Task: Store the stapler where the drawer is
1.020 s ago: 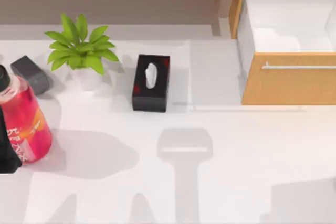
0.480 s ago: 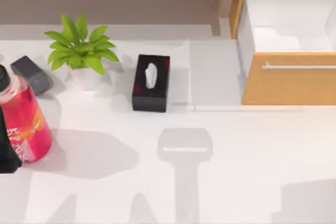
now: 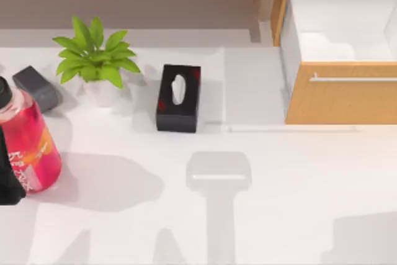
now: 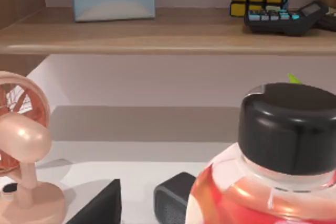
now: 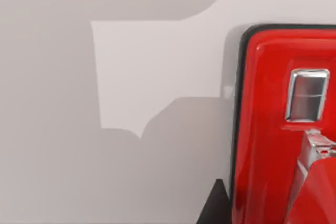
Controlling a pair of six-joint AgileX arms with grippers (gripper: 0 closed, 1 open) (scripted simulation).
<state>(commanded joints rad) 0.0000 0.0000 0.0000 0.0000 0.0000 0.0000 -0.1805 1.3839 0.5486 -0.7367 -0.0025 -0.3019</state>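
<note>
**Ann:** End effector check: the left end effector (image 3: pixel 8 181) sits at the surface's (image 3: pixel 260 215) left edge, right against the pink bottle (image 3: pixel 28 138). Spread or pressed together? Can't tell.

**Ben:** And the stapler (image 3: pixel 36 88)?

**Ann:** Looks like the red object by the right end effector. A dark grey block lies just behind that bottle, beside the potted plant (image 3: pixel 93 60). Then the black tissue box (image 3: pixel 178 97), and far right, the drawer (image 3: pixel 341 100), pulled open, white inside.

**Ben:** Right side?

**Ann:** The right end effector (image 5: pixel 214 205) is over the surface beside that red object (image 5: pixel 268 129); grip unreadable.

We see the red bottle (image 3: pixel 28 144) and plant (image 3: pixel 94 60) crowding a dark grey block at the tabletop's left edge; the middle lies bare.
</note>
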